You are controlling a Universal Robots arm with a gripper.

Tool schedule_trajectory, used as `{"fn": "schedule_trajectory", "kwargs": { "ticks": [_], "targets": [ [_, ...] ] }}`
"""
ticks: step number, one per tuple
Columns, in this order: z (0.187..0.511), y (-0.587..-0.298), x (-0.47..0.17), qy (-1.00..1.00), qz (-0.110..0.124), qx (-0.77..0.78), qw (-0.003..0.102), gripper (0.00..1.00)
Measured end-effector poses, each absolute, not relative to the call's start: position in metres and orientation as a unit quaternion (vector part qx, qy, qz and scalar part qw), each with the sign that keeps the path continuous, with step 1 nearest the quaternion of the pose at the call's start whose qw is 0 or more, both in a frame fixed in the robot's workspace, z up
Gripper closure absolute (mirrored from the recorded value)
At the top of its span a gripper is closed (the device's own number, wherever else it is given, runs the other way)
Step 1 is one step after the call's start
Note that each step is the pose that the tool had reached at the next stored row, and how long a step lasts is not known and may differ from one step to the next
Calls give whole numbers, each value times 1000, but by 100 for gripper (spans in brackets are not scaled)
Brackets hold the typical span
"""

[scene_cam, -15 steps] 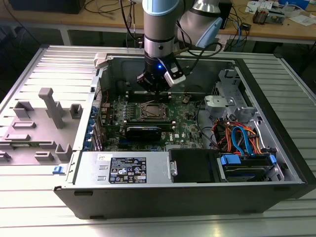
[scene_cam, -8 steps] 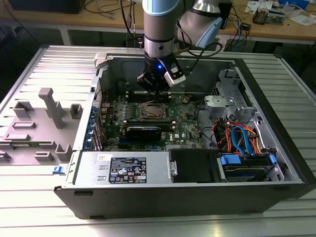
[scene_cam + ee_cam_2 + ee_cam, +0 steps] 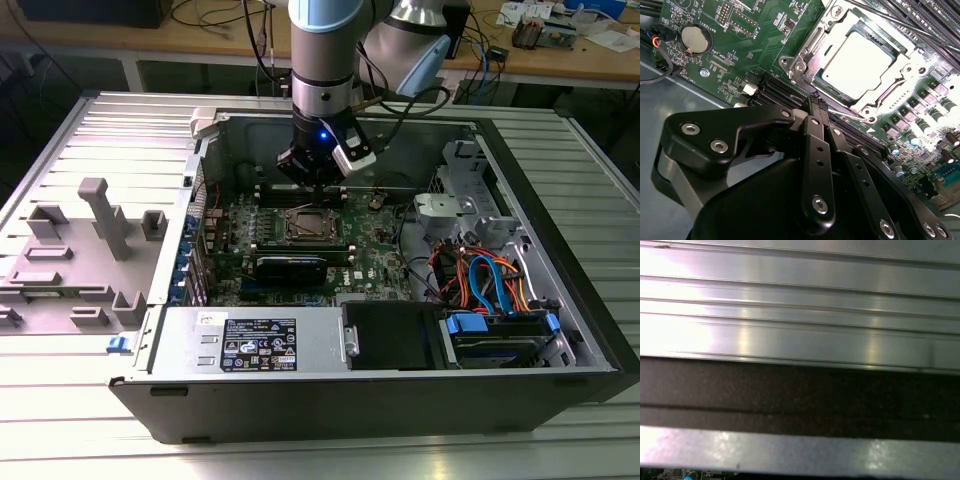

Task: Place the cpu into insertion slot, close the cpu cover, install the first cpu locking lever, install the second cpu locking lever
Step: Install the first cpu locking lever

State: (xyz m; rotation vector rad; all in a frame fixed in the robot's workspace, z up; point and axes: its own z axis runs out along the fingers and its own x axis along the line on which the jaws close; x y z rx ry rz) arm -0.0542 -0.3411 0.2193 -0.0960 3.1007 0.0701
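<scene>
The cpu (image 3: 857, 62), a pale silver square, lies in the insertion slot (image 3: 307, 225) on the green motherboard (image 3: 765, 30). The silver cpu cover (image 3: 807, 57) lies flat around it, and the chip shows through its window. A thin metal lever rod (image 3: 900, 21) runs along one side of the socket. In the second wrist view my black gripper (image 3: 814, 97) is shut, its tips pressed together with nothing visible between them, right at the socket's near corner. In the exterior view the gripper (image 3: 318, 183) hangs just above the socket's far edge inside the open case.
Black memory slots (image 3: 775, 90) run beside the socket, and a coin battery (image 3: 694, 40) sits further off. A drive bay with orange and blue cables (image 3: 490, 285) fills the case at the exterior view's right. A grey fixture tray (image 3: 90, 250) lies outside. The first wrist view shows ribbed metal (image 3: 800, 315).
</scene>
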Motion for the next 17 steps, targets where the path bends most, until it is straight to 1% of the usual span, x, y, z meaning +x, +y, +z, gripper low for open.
{"fn": "schedule_trajectory", "kwargs": {
  "ticks": [17],
  "targets": [
    [214,-341,-54,999,23,-31,19,89]
  ]
}}
